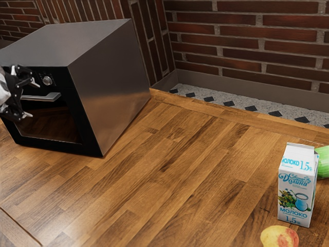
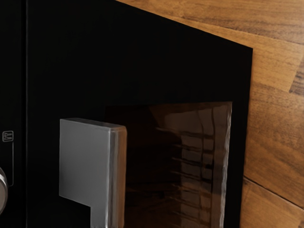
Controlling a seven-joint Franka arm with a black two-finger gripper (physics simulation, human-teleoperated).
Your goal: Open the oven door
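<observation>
Brick walls [image 1: 267,41] stand behind a wooden counter [image 1: 164,180] in the exterior view, with a grey tiled strip [image 1: 231,100] bearing dark diamonds along the foot of one. The oven [image 1: 110,87] sits on the counter towards the exterior view's left, its door [image 1: 90,139] shut. The pincer [image 1: 33,100] is open at the oven's front, its fingers well apart, one above and one below the level of the handle [image 1: 49,96]. A knob [image 1: 47,81] is just above the handle. Towards the exterior view's right stand a milk carton [image 1: 294,195], a green thing [image 1: 323,162] partly behind it, and a yellow and red fruit [image 1: 280,237] near its base.

In the wrist view, the handle juts from the black door, beside the window [image 2: 161,175]. Ribbed shapes show in the glass. A thin seam [image 2: 24,95] separates door and control panel [image 2: 10,71].
</observation>
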